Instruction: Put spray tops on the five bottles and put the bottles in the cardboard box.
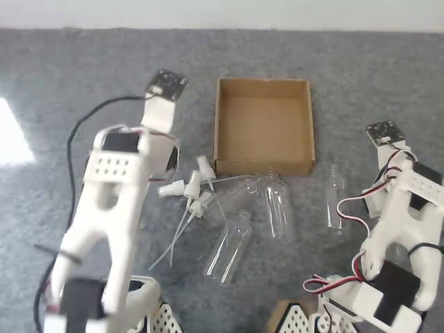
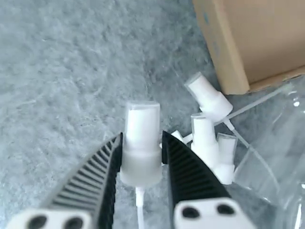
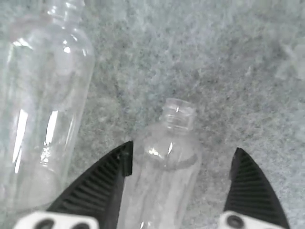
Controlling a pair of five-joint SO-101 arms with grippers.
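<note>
While the left gripper (image 2: pixel 141 135) is clamped on a spray top (image 2: pixel 142 119), the right gripper (image 3: pixel 183 149) sits part open astride a bottle (image 3: pixel 167 164).

Left side: both fingers (image 2: pixel 102 167) press the spray top's frosted collar. Its white cap points away from the wrist and its thin tube (image 2: pixel 139 205) runs back between the jaws. It is clear above the grey carpet (image 2: pixel 57 71). Four loose tops (image 2: pixel 205 136) lie bunched just beside it, toward the box (image 2: pixel 224 52) corner.

Right side: the bottle lies on the carpet with its bare open neck pointing away from the wrist. One finger (image 3: pixel 102 181) touches its shoulder and the other stands well apart from it. A second bottle (image 3: pixel 43 105) lies just beside it, roughly parallel, neck bare.

High view: the box (image 1: pixel 263 167) sits mid-table toward the back, open side up. The left arm (image 1: pixel 111 208) hangs over the spot just left of the box's front corner. The loose tops (image 1: pixel 195 186) lie there, their long tubes trailing toward the near edge. A fallen bottle (image 1: pixel 243 189) lies along the box front. The middle bottle (image 1: pixel 277 205) and near bottle (image 1: pixel 232 246) lie in front of the box. The far bottle (image 1: pixel 335 198) lies just beside the right arm (image 1: pixel 409 208), neck toward the back. It may be the second bottle from the right wrist view, but I'm not sure.
</note>
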